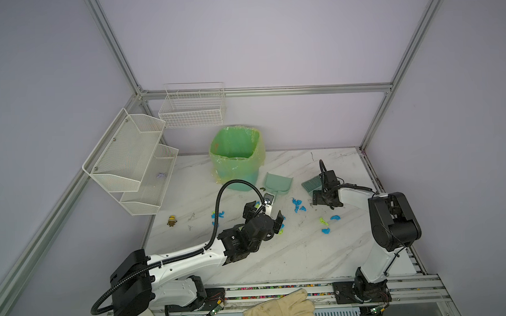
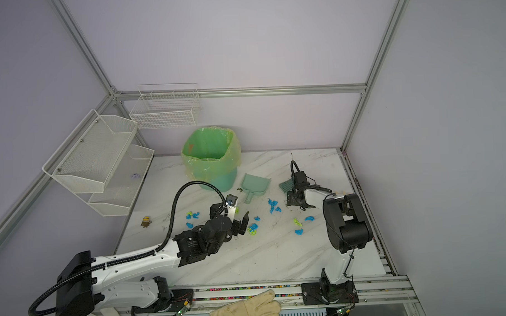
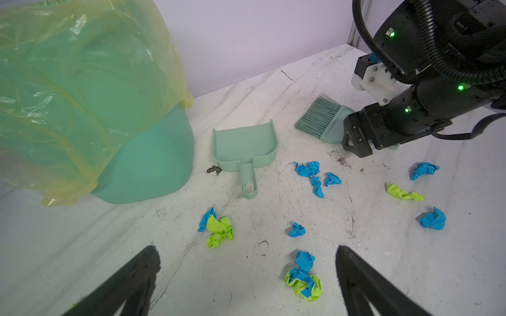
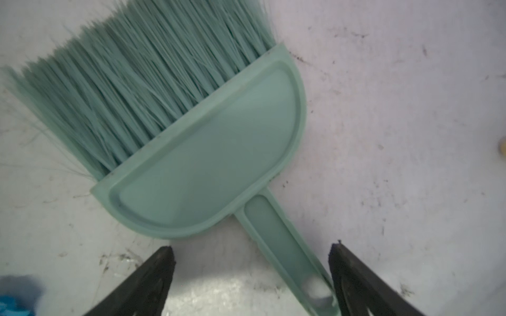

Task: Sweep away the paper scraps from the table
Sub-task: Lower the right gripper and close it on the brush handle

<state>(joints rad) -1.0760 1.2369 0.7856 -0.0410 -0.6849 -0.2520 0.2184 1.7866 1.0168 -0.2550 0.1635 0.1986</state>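
Since the paper scraps [image 3: 308, 169] are light, soft wads scattered on the worktop [image 3: 410, 273] just ahead of your spread, empty left end effector [image 3: 247, 250], sweep gently; your right end effector [image 4: 252, 249], unclenched, straddles the stiff brush handle [image 4: 276, 238]: grip there.

We see white shells on the long links of both the left arm [image 1: 188, 258] and the right arm [image 1: 374, 261], joined by bulky black motor housings with rounded ends. A ribbed black conduit [image 1: 218, 206] runs along the left arm, and a thin black wire [image 1: 395, 256] is clipped to the right one. Each base is a black block on a black plate [image 1: 343, 294]. Near the right wrist we notice a white bracket [image 3: 375, 79] with small screws, and green indicator lights [image 3: 460, 87]. The left gripper [image 3: 247, 254] and the right gripper [image 4: 252, 250] have black, tapering, wedge-shaped fingers.
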